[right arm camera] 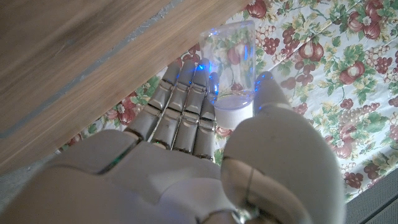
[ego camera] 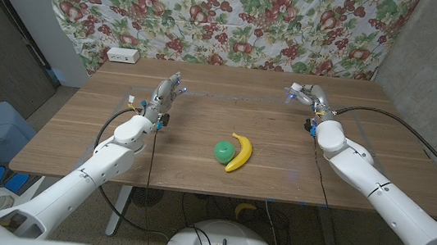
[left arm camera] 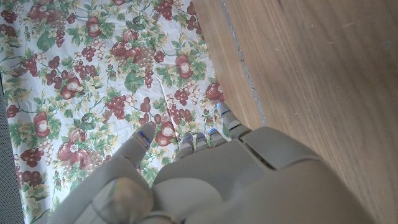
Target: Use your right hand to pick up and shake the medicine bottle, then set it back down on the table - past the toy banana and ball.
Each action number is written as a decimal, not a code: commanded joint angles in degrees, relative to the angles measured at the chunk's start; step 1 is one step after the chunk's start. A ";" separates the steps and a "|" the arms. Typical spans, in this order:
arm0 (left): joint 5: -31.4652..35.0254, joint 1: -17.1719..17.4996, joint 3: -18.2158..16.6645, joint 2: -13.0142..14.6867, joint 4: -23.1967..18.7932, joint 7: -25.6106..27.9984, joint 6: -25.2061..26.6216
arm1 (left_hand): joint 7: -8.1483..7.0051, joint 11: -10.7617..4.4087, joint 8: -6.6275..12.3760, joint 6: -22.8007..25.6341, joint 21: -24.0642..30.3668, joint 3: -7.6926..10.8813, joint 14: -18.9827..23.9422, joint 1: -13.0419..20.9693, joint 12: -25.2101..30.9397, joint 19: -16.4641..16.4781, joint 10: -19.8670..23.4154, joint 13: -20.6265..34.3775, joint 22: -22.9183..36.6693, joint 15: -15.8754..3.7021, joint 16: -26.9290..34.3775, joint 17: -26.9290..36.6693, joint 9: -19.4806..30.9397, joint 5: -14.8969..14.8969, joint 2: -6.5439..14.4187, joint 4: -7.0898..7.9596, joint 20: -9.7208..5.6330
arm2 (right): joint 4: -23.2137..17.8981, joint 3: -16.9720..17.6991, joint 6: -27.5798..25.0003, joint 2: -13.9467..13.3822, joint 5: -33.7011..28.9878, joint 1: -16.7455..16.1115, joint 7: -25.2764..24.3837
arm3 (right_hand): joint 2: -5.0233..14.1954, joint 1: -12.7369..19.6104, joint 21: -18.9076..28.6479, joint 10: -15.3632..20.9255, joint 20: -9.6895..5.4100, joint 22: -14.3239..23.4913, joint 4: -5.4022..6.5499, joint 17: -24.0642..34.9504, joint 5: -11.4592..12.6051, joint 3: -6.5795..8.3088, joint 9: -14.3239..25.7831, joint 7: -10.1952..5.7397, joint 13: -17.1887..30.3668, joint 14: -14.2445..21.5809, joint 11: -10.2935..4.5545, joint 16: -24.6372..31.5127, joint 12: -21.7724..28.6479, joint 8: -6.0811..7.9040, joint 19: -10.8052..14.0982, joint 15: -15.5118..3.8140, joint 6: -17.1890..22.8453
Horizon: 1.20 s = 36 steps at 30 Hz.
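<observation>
**Entry: medicine bottle in right-hand grasp, far side of table**

- Medicine bottle [right arm camera: 231, 65]: clear body, white cap. Held in the right hand [ego camera: 302, 93], at about 1 o'clock from the toy banana [ego camera: 239, 152], beyond it toward the floral cloth [ego camera: 239, 18]. The right wrist view shows the fingers [right arm camera: 186, 99] on one side and the thumb on the other, closed around it near the cap. Its base is clear of the table [ego camera: 202, 121].
- Ball [ego camera: 223, 150]: green, touching or just beside the banana, at table centre, well apart from both hands.
- Left hand [ego camera: 165, 94]: at about 10 o'clock from the ball, fingers released and extended, grasping nothing.

Handling note (judgement): the bottle already sits past the fruit toys, so either shaking or placing may be in hand. Keep the thumb pressed opposite the fingers; a smooth clear wall may slip. Shake from the wrist, in short strokes, clear of the cloth. Lower it upright until the base bears on wood, then release.
</observation>
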 commanded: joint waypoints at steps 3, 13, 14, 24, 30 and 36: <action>-0.15 -0.53 0.04 -0.19 0.87 -0.43 -0.03 | 0.01 -0.05 -0.02 0.16 -0.29 -0.15 -0.06 0.31 -0.08 0.26 -0.01 0.17 0.11 -0.13 -0.03 -0.01 0.21 0.35 4.14 0.03 0.12 | 4.28 1.72 7.67 6.10 -3.14 -1.84 -13.71 | 7.43 8.25 0.54 6.37 -0.30 0.18 -0.01 0.34 0.34 0.12 0.11 -5.58 0.24 0.67 -5.92 -0.27 -0.25 0.36 -0.12 -8.45 5.59; -0.38 -0.30 -0.16 -0.09 1.09 -0.68 -0.39 | -0.01 -0.05 -0.01 0.18 -0.44 -0.16 -0.06 0.32 -0.07 0.30 0.04 0.17 0.12 -0.13 -0.03 -0.01 0.22 0.35 4.16 0.05 0.12 | 8.90 3.57 14.76 12.79 -5.42 -2.70 -25.87 | 7.48 8.37 1.05 6.61 -0.89 0.15 -0.05 0.44 0.35 0.16 0.07 -5.72 0.29 0.69 -6.18 -0.51 -0.26 0.43 0.17 -8.48 5.66; -0.43 -0.30 -0.17 -0.12 1.16 -0.77 -0.48 | 0.00 -0.03 -0.01 0.18 -0.45 -0.16 -0.06 0.32 -0.07 0.32 0.03 0.17 0.12 -0.15 -0.03 -0.01 0.22 0.35 4.15 0.05 0.14 | 9.23 3.69 15.30 13.11 -5.50 -2.74 -26.41 | 7.42 8.37 1.09 6.62 -0.94 0.15 -0.07 0.49 0.35 0.12 0.06 -5.68 0.26 0.73 -6.10 -0.49 -0.29 0.40 0.17 -8.49 5.58; -0.53 -0.20 -0.27 -0.08 1.35 -1.04 -0.88 | 0.01 -0.08 -0.02 0.16 -0.57 -0.14 -0.02 0.31 -0.07 0.39 0.05 0.17 0.12 -0.15 -0.02 0.00 0.22 0.36 4.16 0.08 0.12 | 8.64 4.08 14.98 13.53 -5.57 -3.26 -26.64 | 7.44 8.31 1.47 6.57 -1.01 0.13 0.00 0.58 0.35 0.09 0.00 -5.57 0.24 0.82 -6.09 -0.70 -0.44 0.46 0.11 -8.41 5.64; -0.67 0.01 -0.36 0.00 1.22 -1.06 -0.90 | 0.00 -0.07 -0.02 0.15 -0.64 -0.12 -0.02 0.32 -0.05 0.44 0.09 0.17 0.12 -0.16 -0.02 -0.01 0.21 0.36 4.16 0.09 0.11 | 6.93 3.83 13.27 12.08 -5.63 -3.61 -24.32 | 7.38 8.36 1.64 6.69 -1.00 0.12 -0.05 0.66 0.34 0.06 -0.03 -5.61 0.32 0.86 -6.21 -0.75 -0.40 0.50 0.11 -8.46 5.70; -0.68 0.23 -0.43 0.09 1.05 -1.07 -1.04 | 0.03 -0.08 -0.02 0.17 -0.72 -0.12 -0.04 0.32 -0.05 0.48 0.10 0.17 0.13 -0.17 -0.03 0.00 0.22 0.37 4.17 0.11 0.08 | 4.53 3.03 10.53 9.06 -5.81 -3.63 -19.47 | 7.25 8.37 1.85 6.92 -0.97 0.11 -0.09 0.73 0.33 -0.01 -0.07 -5.58 0.35 0.77 -6.35 -0.90 -0.37 0.54 0.00 -8.44 5.77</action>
